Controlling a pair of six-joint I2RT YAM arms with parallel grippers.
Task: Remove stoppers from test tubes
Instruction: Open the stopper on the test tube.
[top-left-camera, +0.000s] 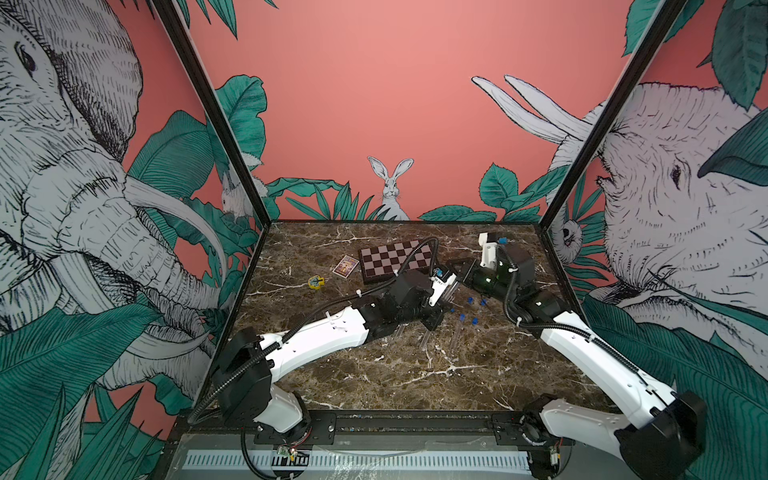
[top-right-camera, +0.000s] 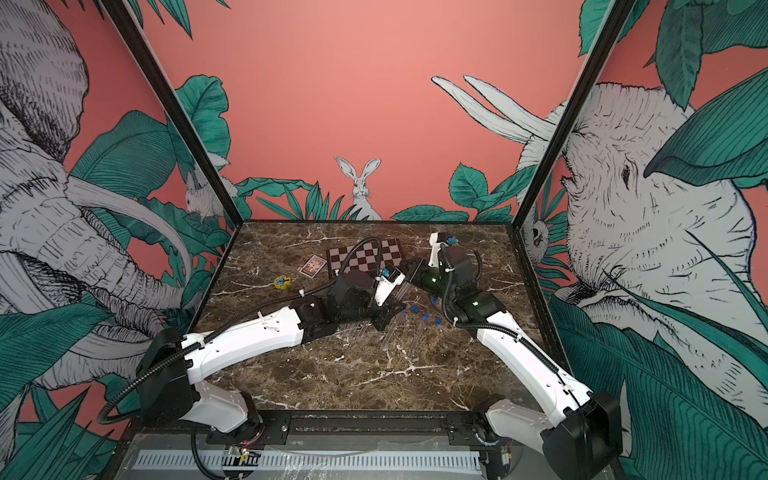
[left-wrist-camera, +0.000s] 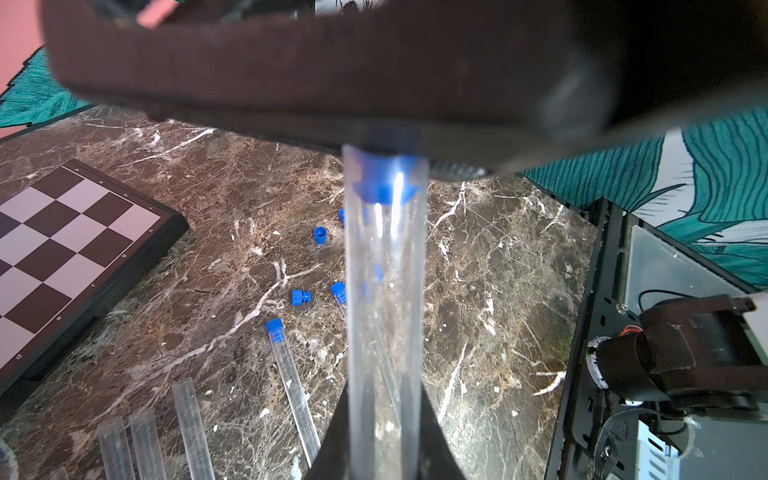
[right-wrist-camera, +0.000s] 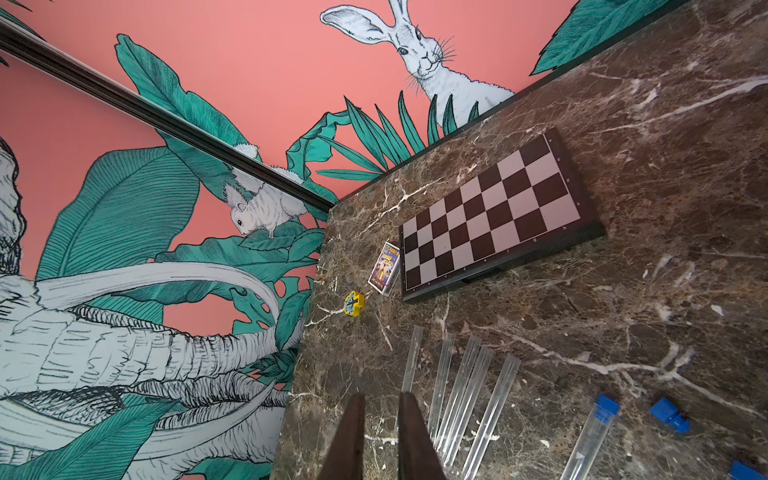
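My left gripper (left-wrist-camera: 384, 415) is shut on a clear test tube (left-wrist-camera: 384, 311) held above the table. Its blue stopper (left-wrist-camera: 384, 183) sits in the far end. My right gripper (top-left-camera: 456, 268) is clamped across that stopper, and a dark finger (left-wrist-camera: 291, 75) hides the stopper's top. In the right wrist view the right gripper (right-wrist-camera: 381, 399) shows a narrow gap at its tips with only marble behind. In both top views the left gripper (top-left-camera: 449, 293) (top-right-camera: 399, 286) meets the right one mid-table. Loose stoppers (left-wrist-camera: 320, 235) (left-wrist-camera: 301, 297) and a capped tube (left-wrist-camera: 291, 374) lie below. Several open tubes (right-wrist-camera: 457, 386) lie side by side.
A chessboard (top-left-camera: 395, 257) lies at the back of the marble table (top-left-camera: 395, 374), with a small card box (top-left-camera: 345, 266) and a yellow-and-blue toy (top-left-camera: 316, 282) to its left. Printed walls close three sides. A black rail (top-left-camera: 415, 419) runs along the front edge.
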